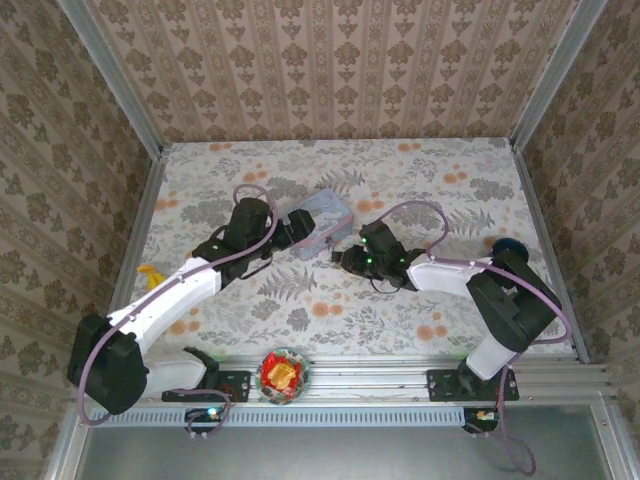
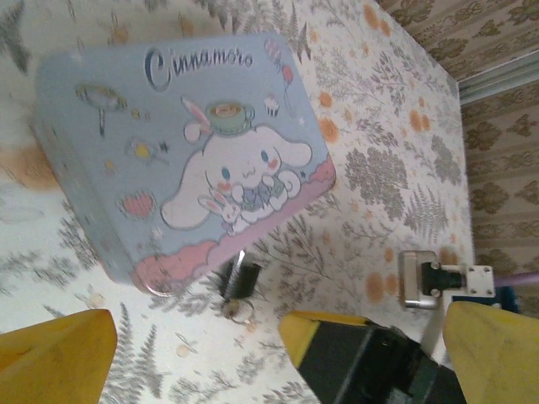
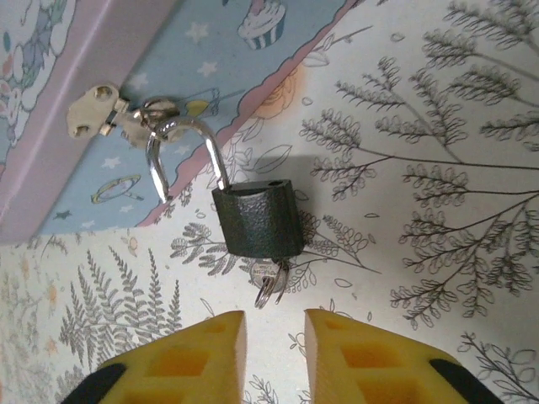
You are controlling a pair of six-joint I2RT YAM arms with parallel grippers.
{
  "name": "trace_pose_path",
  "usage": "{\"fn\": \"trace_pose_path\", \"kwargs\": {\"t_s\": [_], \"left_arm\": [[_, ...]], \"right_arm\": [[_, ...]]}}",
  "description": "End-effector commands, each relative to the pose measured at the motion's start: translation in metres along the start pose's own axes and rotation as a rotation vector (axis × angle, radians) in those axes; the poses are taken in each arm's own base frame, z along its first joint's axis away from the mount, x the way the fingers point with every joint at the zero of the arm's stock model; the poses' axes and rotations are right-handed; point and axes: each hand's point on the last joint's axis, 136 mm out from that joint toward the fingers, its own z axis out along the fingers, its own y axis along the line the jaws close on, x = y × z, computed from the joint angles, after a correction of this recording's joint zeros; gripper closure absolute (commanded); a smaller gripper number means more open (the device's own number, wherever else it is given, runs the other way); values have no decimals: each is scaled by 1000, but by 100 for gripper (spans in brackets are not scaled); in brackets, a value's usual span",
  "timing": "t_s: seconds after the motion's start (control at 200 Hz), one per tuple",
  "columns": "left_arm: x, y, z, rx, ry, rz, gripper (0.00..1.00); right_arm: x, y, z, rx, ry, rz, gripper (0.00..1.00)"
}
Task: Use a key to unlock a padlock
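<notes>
Left pincer (image 1: 293, 232): spread wide with nothing between its fingers. It stands at 9 o'clock of the tin, close to its short side; whether it touches cannot be told.
Tin (image 1: 325, 215): pale blue with a cartoon lid, lying flat on the flowered tabletop (image 1: 420, 300) between the two arms.
Hasp (image 3: 93, 114): a small pale tab on the tin's side wall. The padlock's loop passes through its ring.
Padlock (image 3: 257, 220): a dark squarish body lying on the tabletop just beside the tin's wall, at 12 o'clock of the right pincer. Its long axis runs roughly 12 to 6 in the right wrist view, leaning a little toward 11. The loop end faces away from the pincer and the keyhole end faces toward it.
Loop (image 3: 181, 135): one leg sits in the body and the other hangs free of it, so the lock looks already sprung.
Key (image 3: 269, 282): juts from the body's 6 o'clock end with a small ring, aimed at the right pincer's gap and just short of it.
Right pincer (image 3: 274, 324): fingers a narrow slit apart, pinching nothing, with the key just ahead of the tips.
Nearer arm: the right; it is lined up along the padlock's axis, while the left stands across the tin.
Coming move: probably unhooking the loop from the hasp, which the right pincer would reach at 11 o'clock.
</notes>
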Motion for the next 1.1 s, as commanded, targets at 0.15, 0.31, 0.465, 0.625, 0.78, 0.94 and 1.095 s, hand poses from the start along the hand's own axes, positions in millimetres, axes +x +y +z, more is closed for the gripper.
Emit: {"fn": "trace_pose_path", "kwargs": {"t_s": [0.15,0.31,0.465,0.625,0.78,0.94,1.095], "left_arm": [[-18,27,6,-191,44,244,0],[-27,48,24,-266,66,265,0],[-29,70,42,-318,105,245,0],[-20,84,56,-334,161,229,0],[-15,95,61,-352,175,219,0],[-11,104,62,-365,181,206,0],[-22,117,60,-387,159,171,0]], "right_arm": [[-13,-4,-14,184,-28,-116,66],[-14,-1,-8,230,-15,-161,54],[-13,6,3,250,15,-211,51],[-12,10,16,265,36,-232,51],[-12,13,26,274,53,-255,50],[-11,14,34,292,70,-275,48],[-9,9,39,321,77,-286,48]]}}
